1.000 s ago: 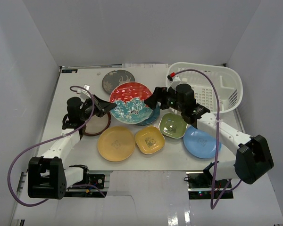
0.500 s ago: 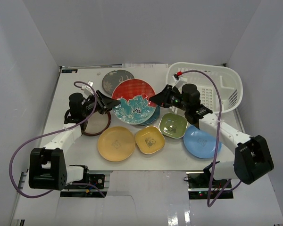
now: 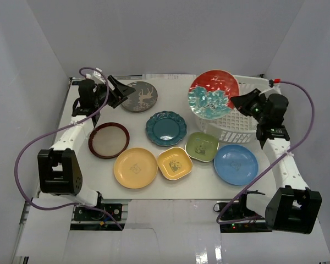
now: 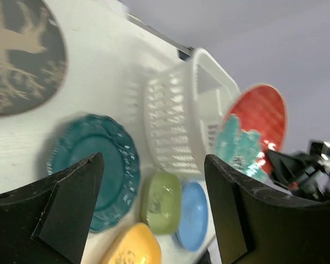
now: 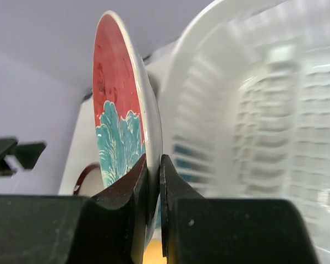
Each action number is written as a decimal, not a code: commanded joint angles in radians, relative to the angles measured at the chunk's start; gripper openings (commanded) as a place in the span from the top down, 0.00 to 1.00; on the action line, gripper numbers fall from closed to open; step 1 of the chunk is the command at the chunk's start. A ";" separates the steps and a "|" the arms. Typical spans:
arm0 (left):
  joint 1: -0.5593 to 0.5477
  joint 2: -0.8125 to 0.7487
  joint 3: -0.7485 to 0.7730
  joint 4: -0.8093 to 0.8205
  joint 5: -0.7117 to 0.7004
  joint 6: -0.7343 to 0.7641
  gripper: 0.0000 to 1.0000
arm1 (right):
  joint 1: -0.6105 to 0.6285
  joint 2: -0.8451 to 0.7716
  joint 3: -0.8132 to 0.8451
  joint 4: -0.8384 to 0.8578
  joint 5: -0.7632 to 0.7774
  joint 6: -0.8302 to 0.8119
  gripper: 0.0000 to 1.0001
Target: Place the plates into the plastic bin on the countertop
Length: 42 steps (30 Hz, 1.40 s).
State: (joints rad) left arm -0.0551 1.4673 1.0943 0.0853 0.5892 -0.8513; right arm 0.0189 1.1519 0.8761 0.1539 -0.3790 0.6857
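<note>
The red-patterned plate (image 3: 213, 93) hangs on edge over the left rim of the white plastic bin (image 3: 252, 113). My right gripper (image 3: 235, 102) is shut on its rim; in the right wrist view the fingertips (image 5: 154, 165) pinch the plate (image 5: 118, 126) beside the bin (image 5: 236, 110). My left gripper (image 3: 121, 91) stands open and holds nothing, at the far left above the dark grey plate (image 3: 138, 96). Its wrist view looks between the open jaws (image 4: 153, 159) at the teal plate (image 4: 99, 165), the bin (image 4: 176, 121) and the red plate (image 4: 258, 126).
On the countertop (image 3: 93, 110) lie a brown-rimmed plate (image 3: 108, 139), scalloped teal plate (image 3: 166, 128), round yellow plate (image 3: 135, 168), square yellow plate (image 3: 175, 163), green plate (image 3: 202, 146) and light blue plate (image 3: 236, 164). Pale grey walls enclose the table.
My left gripper let go of the red-patterned plate, opened and drew back to the far left. My right gripper shut on the plate and carried it up and right to the bin.
</note>
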 commanded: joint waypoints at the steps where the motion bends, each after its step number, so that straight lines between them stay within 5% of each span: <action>1: 0.038 0.088 0.056 -0.124 -0.149 0.060 0.17 | -0.130 -0.064 0.080 0.026 0.047 -0.043 0.92; 8: 0.139 0.324 0.183 -0.173 -0.193 0.075 0.19 | -0.244 0.048 0.061 0.013 0.179 -0.107 0.92; 19: 0.164 0.582 0.384 -0.213 -0.163 0.136 0.19 | -0.247 0.285 0.087 0.022 0.124 -0.141 0.92; 22: 0.164 0.628 0.417 -0.217 -0.166 0.153 0.19 | -0.237 0.289 0.077 0.013 0.153 -0.175 0.72; 23: 0.164 0.640 0.426 -0.216 -0.166 0.156 0.19 | -0.237 0.287 0.078 0.007 0.181 -0.182 0.51; 26: 0.163 0.698 0.466 -0.216 -0.134 0.156 0.19 | -0.235 0.279 0.096 -0.025 0.230 -0.213 0.19; 28: 0.162 0.737 0.495 -0.217 -0.124 0.155 0.20 | -0.231 0.272 0.104 -0.045 0.258 -0.228 0.07; 30: 0.158 0.769 0.513 -0.211 -0.115 0.152 0.21 | -0.223 0.258 0.113 -0.059 0.275 -0.239 0.02; 34: 0.135 0.812 0.549 -0.193 -0.091 0.140 0.25 | -0.197 0.197 0.094 -0.054 0.342 -0.256 0.10; 42: 0.110 0.860 0.527 -0.093 -0.078 0.071 0.46 | -0.154 0.018 -0.025 0.007 0.194 -0.227 0.08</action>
State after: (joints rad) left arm 0.0628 2.3123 1.6299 -0.0288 0.4999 -0.7578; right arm -0.1520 1.2537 0.9028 0.1013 -0.1333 0.4591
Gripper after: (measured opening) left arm 0.560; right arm 0.912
